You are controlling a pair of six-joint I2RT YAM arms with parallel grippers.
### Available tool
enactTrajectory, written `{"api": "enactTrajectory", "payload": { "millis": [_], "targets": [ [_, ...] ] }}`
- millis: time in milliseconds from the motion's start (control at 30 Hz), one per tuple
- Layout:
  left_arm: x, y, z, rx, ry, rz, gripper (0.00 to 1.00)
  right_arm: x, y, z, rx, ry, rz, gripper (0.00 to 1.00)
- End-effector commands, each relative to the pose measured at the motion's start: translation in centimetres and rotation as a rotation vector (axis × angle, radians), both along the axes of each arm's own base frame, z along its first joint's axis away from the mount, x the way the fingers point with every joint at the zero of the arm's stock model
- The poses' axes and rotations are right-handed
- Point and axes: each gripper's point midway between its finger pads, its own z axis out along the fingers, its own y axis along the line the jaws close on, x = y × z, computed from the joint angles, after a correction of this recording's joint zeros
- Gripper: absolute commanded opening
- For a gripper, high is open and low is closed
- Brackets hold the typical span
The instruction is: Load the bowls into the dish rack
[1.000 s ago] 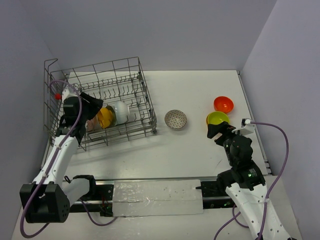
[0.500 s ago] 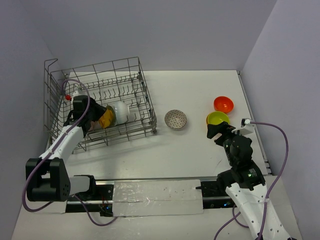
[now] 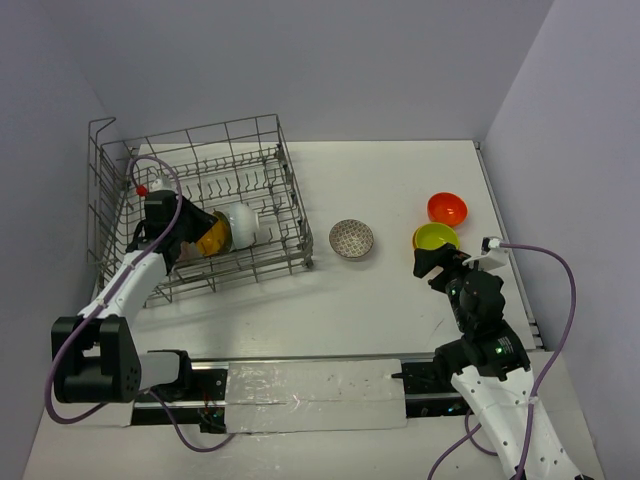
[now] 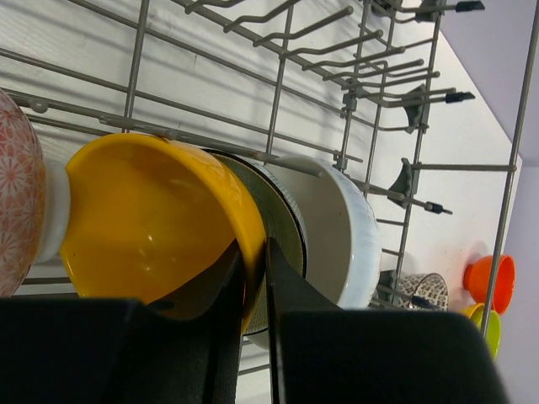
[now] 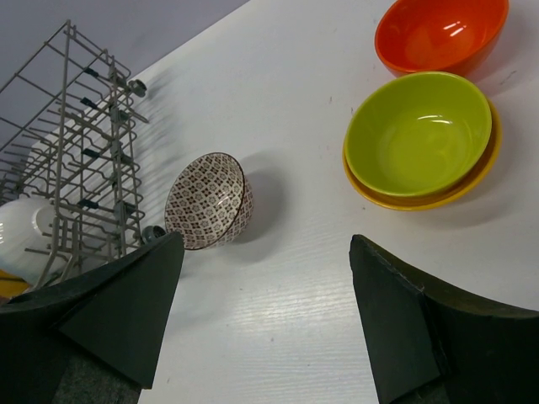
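Observation:
The dish rack (image 3: 290, 190) stands at the far left. Inside it, my left gripper (image 3: 190, 235) is shut on the rim of an orange bowl (image 4: 143, 219), which stands on edge between a pinkish bowl (image 4: 17, 194) and a white bowl (image 4: 337, 227). The orange bowl (image 3: 212, 236) leans against a dark-rimmed green one. A speckled bowl (image 3: 351, 239) sits on the table right of the rack. A lime green bowl (image 5: 418, 139) is stacked in a yellow-orange one (image 5: 421, 198), with a red bowl (image 5: 442, 34) beyond. My right gripper (image 5: 265, 311) is open and empty, hovering near the lime bowl (image 3: 437, 236).
The rack's upright tines (image 4: 362, 76) and tall wire sides surround my left gripper. The speckled bowl (image 5: 206, 202) lies close to the rack's right wall (image 5: 76, 109). Purple walls close in the table at the back and right.
My left arm has swung its wrist further over the rack, closing on the orange bowl beside the green one. The right arm has not moved.

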Motion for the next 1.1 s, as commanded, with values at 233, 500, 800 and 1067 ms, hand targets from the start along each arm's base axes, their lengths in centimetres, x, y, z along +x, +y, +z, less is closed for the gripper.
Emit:
{"api": "enactTrajectory", "payload": {
  "millis": [233, 500, 800, 1067],
  "targets": [
    [-0.2, -1.0, 6.0, -0.021, -0.184, -0.181, 0.00, 0.4, 0.1, 1.0, -0.001, -0.048, 0.004, 0.87],
    [-0.9, -1.1, 8.0, 0.008, -0.247, -0.286, 0.00, 0.3, 0.0, 1.2, 0.001, -0.059, 0.005, 0.87],
    [-2.3, -1.6, 10.7, 0.071, -0.346, -0.399, 0.00, 0.3, 0.2, 1.3, 0.002, -0.064, 0.011, 0.87],
    [-3.1, -2.5, 10.0, 0.068, -0.336, -0.494, 0.00, 0.3, 0.2, 1.2, 0.001, -0.063, 0.013, 0.87]
  ]
}}
